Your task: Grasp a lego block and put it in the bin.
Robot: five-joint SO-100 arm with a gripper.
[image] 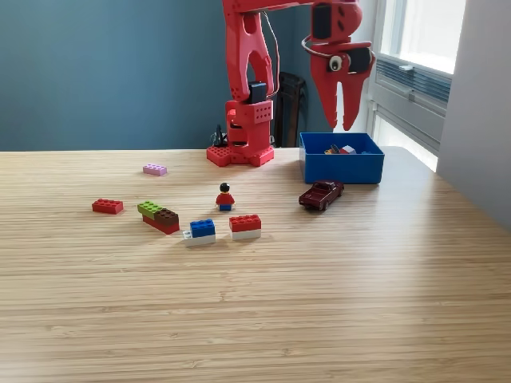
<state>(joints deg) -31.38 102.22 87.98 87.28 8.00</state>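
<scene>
The gripper (345,120) hangs over the blue bin (342,167), jaws slightly parted and empty. Some bricks lie inside; the red-and-white brick (245,227) and others wait on the table (319,303).

Wooden table (335,319), light grain running across the exterior view. Carried directly on it: a blue bin (342,166), set toward the far right, with small bricks seen inside; a dark red toy car (321,194), placed just in front of the bin; a red studded robot base (239,154) at the far edge; a pink brick (155,169), far left; a red brick (107,206), left; a green, brown and red stack (160,217); a minifigure (225,196), upright; a blue-on-white brick (200,231); a red-on-white brick (245,227) beside it.
</scene>
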